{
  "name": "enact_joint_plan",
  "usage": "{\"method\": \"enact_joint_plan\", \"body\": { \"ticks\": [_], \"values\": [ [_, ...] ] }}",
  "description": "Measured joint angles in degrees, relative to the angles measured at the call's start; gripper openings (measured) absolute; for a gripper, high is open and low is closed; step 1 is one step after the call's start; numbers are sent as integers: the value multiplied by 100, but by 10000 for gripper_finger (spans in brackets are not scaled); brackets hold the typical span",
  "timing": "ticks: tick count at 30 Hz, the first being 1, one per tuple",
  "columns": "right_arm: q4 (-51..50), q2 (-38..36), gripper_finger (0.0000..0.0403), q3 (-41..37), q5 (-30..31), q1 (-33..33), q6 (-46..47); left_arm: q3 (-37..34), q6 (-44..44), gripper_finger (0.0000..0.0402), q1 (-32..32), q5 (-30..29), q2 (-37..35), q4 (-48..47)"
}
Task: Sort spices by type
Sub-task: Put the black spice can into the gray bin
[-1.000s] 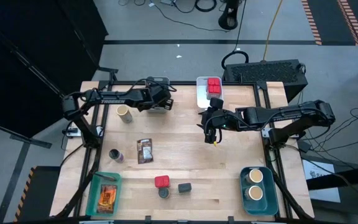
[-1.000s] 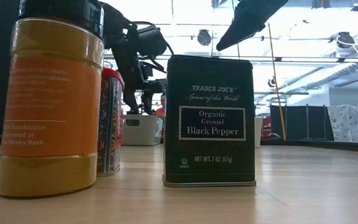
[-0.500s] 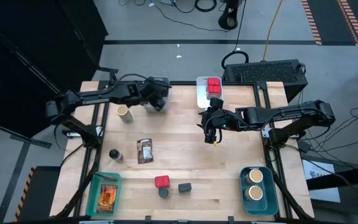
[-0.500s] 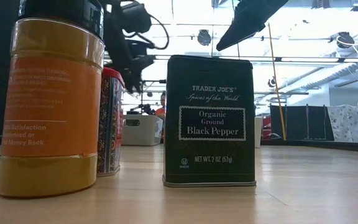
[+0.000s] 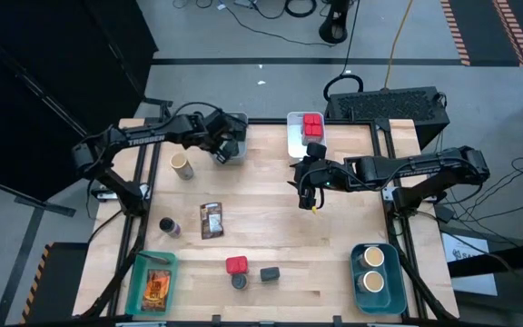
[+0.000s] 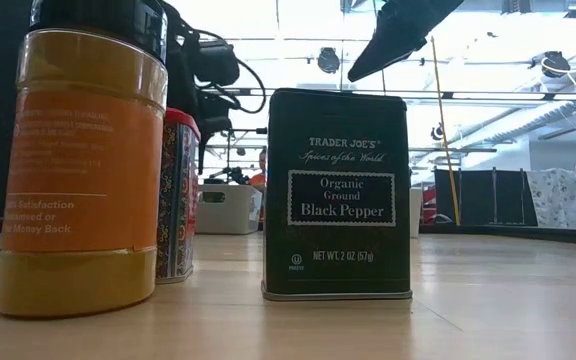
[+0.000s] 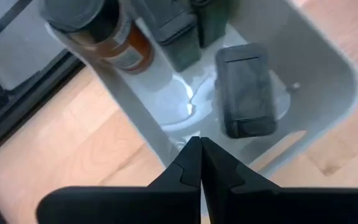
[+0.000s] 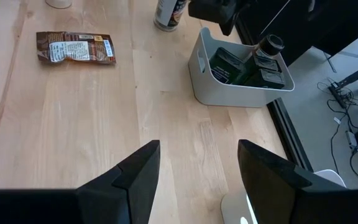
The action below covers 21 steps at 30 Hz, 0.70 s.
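High view: left gripper pinched together, empty, above grey bin at worktop's far edge, dark tins and jar inside. Right gripper parted, empty, mid-worktop. Packet, red tin, dark jar loose nearer front edge.

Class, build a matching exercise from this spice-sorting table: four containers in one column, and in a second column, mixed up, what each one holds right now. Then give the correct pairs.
Containers
1. teal bin
2. blue bin
3. white bin
4. grey bin

Contents
A. two round tan-topped jars
B. dark tins and a dark-capped jar
C. a brown-orange packet
D. red tins

Pairs: 1-C, 2-A, 3-D, 4-B
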Motion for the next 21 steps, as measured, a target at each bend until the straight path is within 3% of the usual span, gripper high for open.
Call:
{"method": "enact_joint_plan", "body": {
  "ticks": [15,21],
  "values": [
    [0,0,199,0,1,0,-20,-31,-145,4,-77,-18,441,352],
    [0,0,199,0,1,0,-20,-31,-150,4,-133,329,481,506]
  ]
}}
